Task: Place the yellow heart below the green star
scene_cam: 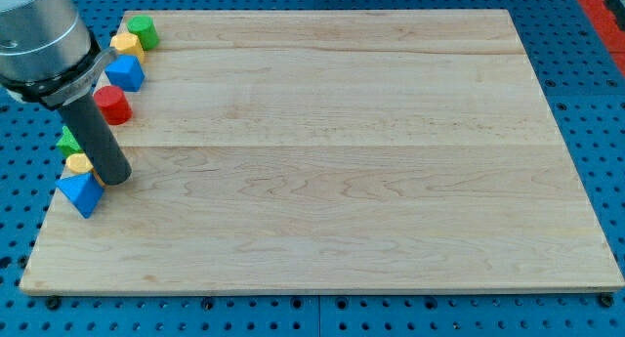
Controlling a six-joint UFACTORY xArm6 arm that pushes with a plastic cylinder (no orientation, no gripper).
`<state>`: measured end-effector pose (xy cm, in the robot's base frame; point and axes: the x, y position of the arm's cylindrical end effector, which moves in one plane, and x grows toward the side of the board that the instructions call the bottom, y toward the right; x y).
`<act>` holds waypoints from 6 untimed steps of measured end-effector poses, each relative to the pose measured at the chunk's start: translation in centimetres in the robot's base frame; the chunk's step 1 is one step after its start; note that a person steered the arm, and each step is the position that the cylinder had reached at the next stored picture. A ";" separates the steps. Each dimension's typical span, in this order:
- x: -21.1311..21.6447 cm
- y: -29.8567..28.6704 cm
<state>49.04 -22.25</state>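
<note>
My tip (115, 179) rests on the wooden board (332, 161) near its left edge. It touches the right side of the yellow heart (78, 164), which is mostly hidden by the rod. The green star (68, 140) lies just above the yellow heart, also partly hidden behind the rod. A blue triangle (80, 192) lies just below the yellow heart, left of the tip.
A red cylinder (112, 104) lies above the tip. Further up the left edge lie a blue block (125, 73), a yellow block (126, 44) and a green cylinder (144, 30). The board sits on a blue perforated table (601, 103).
</note>
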 end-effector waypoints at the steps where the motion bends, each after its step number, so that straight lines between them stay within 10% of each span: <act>1: 0.3 0.0; 6: 0.8 0.2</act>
<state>49.79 -22.05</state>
